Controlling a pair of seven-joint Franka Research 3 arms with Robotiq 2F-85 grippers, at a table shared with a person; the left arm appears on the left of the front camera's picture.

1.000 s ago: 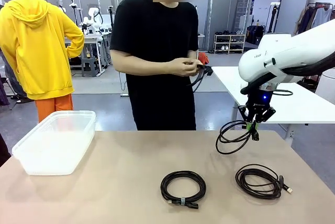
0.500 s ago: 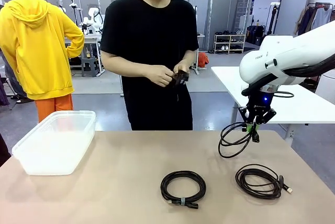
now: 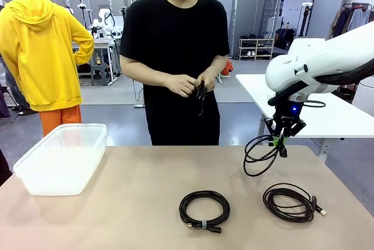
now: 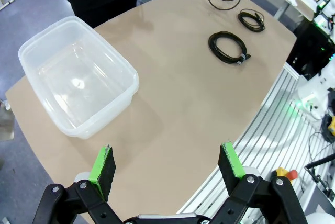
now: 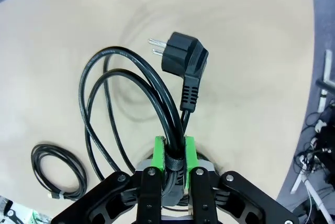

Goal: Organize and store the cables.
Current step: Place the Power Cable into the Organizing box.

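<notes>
The right tool (image 3: 279,140) clamps a plugged cable coil (image 5: 183,59) above the bench (image 3: 134,203); the left tool (image 4: 166,157) hangs spread near the tub (image 4: 31,51). Loose dangling loops could snag or slip free in transit.

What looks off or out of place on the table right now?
Nothing stands out. The tied coil and second coil lie flat on the table, the plastic bin sits upright, and the right claw is shut on a power cord, loops hanging free.
</notes>
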